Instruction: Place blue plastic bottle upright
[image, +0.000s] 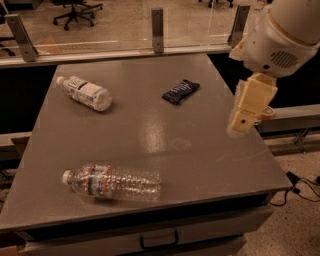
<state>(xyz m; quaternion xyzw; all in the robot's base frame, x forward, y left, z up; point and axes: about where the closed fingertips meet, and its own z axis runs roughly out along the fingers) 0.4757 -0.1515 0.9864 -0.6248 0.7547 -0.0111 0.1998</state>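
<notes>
The gripper (243, 117) hangs at the right of the frame, a cream-coloured piece tilted down and to the left below the arm's white housing (282, 35), over the right edge of the table (200, 155). Whether it is released or clenched cannot be told. It touches none of the things on the table. The bottle (86, 93) is well apart from it, far across the table in the upper left of the frame. It lies on its side, with its white cap (60, 80) pointing to the upper left and its base to the lower right. A large white label with dark print wraps most of its body, and the print is too small to read. Roughly between the gripper and the bottle, in the upper middle of the frame, a dark packet (180, 91) lies flat and slantwise. It carries pale lettering that cannot be made out, and it is apart from both. In the lower left of the frame a ribbed bottle (114, 183), longer and clear, also lies on its side near the table's front edge. Its white cap points left, and a red-and-blue band sits around the body near the neck. No words can be read on the band. It is well apart from the bottle above it. Along the top of the frame runs a rail with grey posts (157, 29) and a clear pane, and behind it stands an office chair (75, 10). Below the table's front edge is a drawer with a dark handle (159, 243). Cables (300, 186) trail on the speckled floor at the lower right.
</notes>
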